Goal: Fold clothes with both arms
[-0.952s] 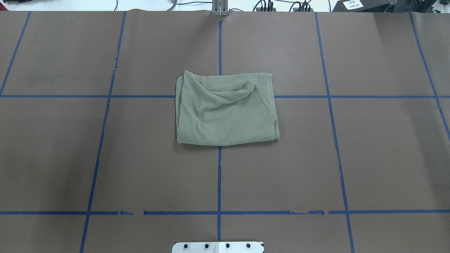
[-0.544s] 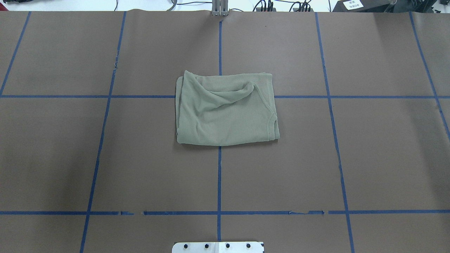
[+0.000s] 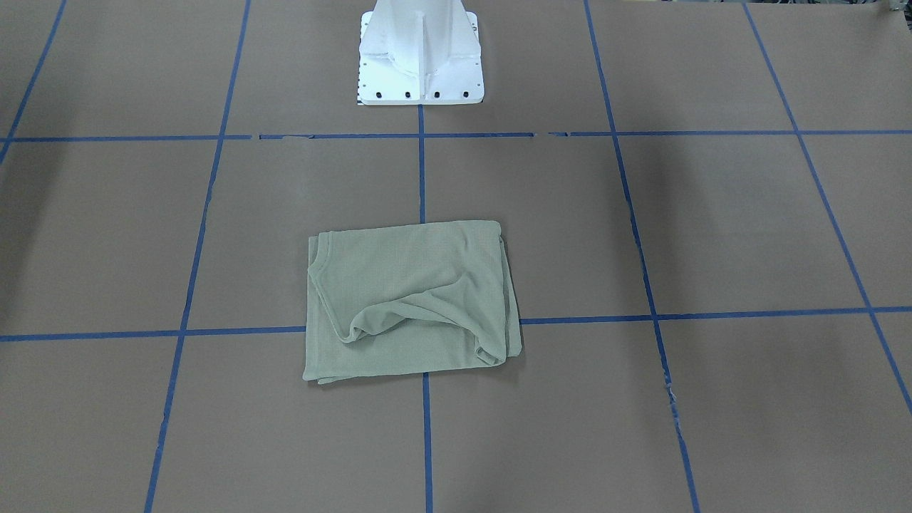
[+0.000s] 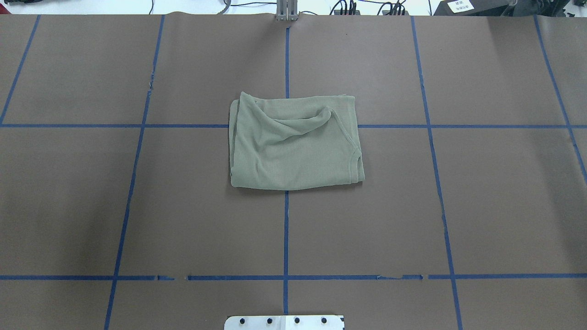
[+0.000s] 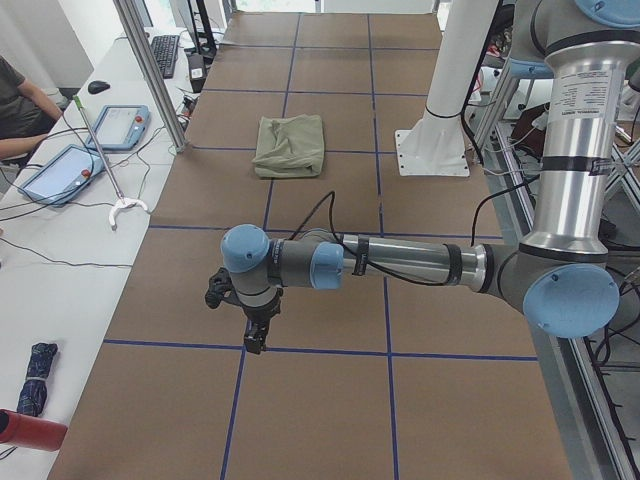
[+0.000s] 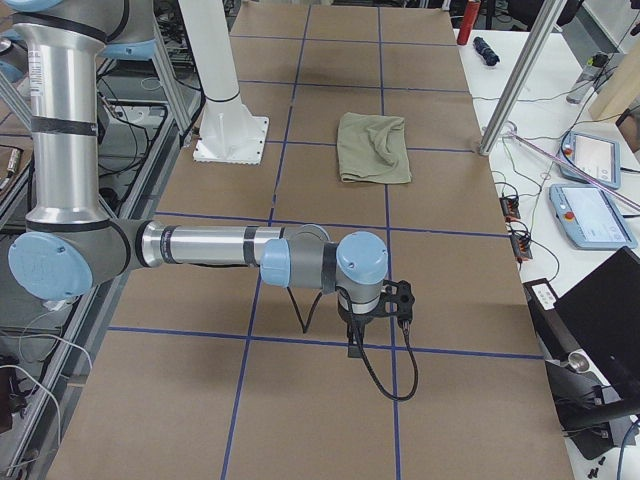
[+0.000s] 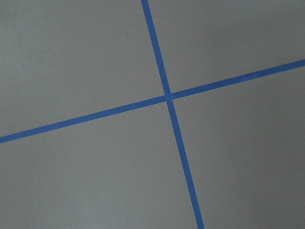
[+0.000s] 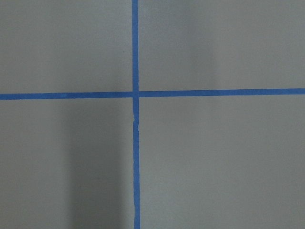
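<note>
The sage-green shirt [image 4: 293, 146] lies folded into a rough rectangle at the table's middle, with a raised crease across its far half. It also shows in the front view [image 3: 410, 299] and both side views [image 5: 290, 145] [image 6: 373, 148]. No hang tag shows. No gripper touches it. My left gripper [image 5: 256, 335] hangs low over the table's left end, far from the shirt; I cannot tell whether it is open or shut. My right gripper [image 6: 355, 345] hangs low over the right end; I cannot tell its state either. Both wrist views show only brown paper and blue tape.
The white pedestal base [image 3: 420, 57] stands at the robot's edge of the table. A side bench holds tablets [image 5: 60, 170] and cables, with a seated person [image 5: 20, 100] beside it. A metal post [image 5: 150, 70] rises at the table's far edge. Blue tape lines [image 4: 286, 229] grid the brown paper.
</note>
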